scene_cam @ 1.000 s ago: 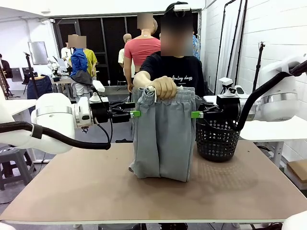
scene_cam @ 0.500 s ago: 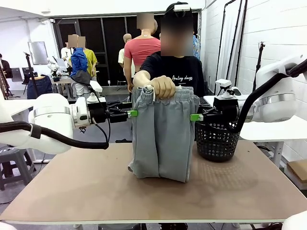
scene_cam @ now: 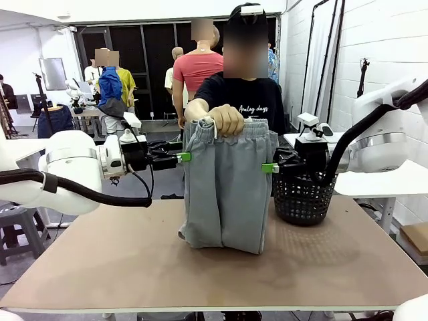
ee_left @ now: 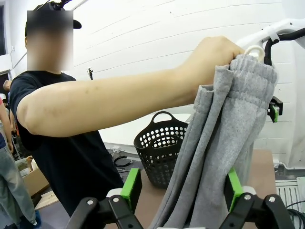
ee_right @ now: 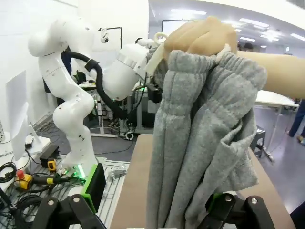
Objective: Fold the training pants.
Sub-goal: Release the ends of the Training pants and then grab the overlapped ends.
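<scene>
Here, the left pincer [ee_left: 182, 180] stands wide apart, its green pads on either side of hanging cloth and not clamped on it. The right pincer [ee_right: 155, 193] is spread just as far, with fabric falling between its fingers; neither has hold of anything. That cloth is the light grey soft jersey training pants [scene_cam: 227, 194], held up by the gathered waistband in the person's hand [scene_cam: 227, 120]. They hang doubled over, with the lower fold resting on the brown flat surface [scene_cam: 200, 274]. From the front, the two pincers flank the training pants at upper-leg height, one at each side edge, the left a little higher than the right. Just beside the right pincer a black mesh plastic basket [scene_cam: 304, 197] stands on the surface near its far right edge. A white brick wall [scene_cam: 388, 53] closes the room on that side, and dark glazed panels run across the back, where other people stand. Since a second ago the right pincer has dropped slightly and edged in towards the cloth, and the left pincer has drawn back a touch to the left. The hand and the training pants hang where they did.
</scene>
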`<state>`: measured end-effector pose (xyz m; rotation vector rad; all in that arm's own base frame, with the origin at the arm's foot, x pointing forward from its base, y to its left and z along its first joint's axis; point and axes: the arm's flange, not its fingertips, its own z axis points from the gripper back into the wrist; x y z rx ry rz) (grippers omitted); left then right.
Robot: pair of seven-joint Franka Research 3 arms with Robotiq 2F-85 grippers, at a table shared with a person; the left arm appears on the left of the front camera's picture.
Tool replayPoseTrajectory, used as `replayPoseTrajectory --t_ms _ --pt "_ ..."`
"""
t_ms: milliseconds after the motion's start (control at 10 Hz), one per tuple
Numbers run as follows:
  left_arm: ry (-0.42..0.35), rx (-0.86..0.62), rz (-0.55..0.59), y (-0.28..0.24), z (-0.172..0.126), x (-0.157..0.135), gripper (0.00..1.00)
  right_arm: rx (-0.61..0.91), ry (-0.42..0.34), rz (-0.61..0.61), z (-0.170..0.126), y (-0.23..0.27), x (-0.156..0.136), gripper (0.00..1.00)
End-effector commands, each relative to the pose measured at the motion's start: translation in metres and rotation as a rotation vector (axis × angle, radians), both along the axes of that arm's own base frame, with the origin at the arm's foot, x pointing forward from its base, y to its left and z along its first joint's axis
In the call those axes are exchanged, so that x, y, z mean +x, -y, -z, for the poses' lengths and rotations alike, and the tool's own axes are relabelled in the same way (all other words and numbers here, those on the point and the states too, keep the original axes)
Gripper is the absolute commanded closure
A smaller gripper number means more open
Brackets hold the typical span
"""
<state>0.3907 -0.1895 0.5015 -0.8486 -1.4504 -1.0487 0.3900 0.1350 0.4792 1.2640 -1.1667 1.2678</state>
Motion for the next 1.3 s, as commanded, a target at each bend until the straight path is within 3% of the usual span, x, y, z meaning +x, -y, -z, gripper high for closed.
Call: replayPoseTrajectory --t_ms 0,100,600,800,1200 --pt "0.016 -0.008 0.049 0.002 0.006 -0.002 0.11 0.040 0.034 0.042 0.007 -0.013 0.005 0.00" --pt "-0.003 -0.002 0.123 0.005 0.006 -0.003 0.11 0.042 0.027 0.042 0.009 -0.015 0.007 0.00" --pt "-0.037 0.046 0.224 0.015 0.001 -0.003 0.11 0.057 0.054 0.026 -0.006 -0.029 0.016 0.00" --pt "-0.022 0.037 0.194 0.021 -0.002 0.000 0.11 0.062 0.061 0.010 -0.012 -0.029 0.015 0.00" --pt "-0.051 0.088 0.252 0.051 -0.010 0.007 0.11 0.045 0.060 -0.018 -0.021 -0.036 0.017 0.00"
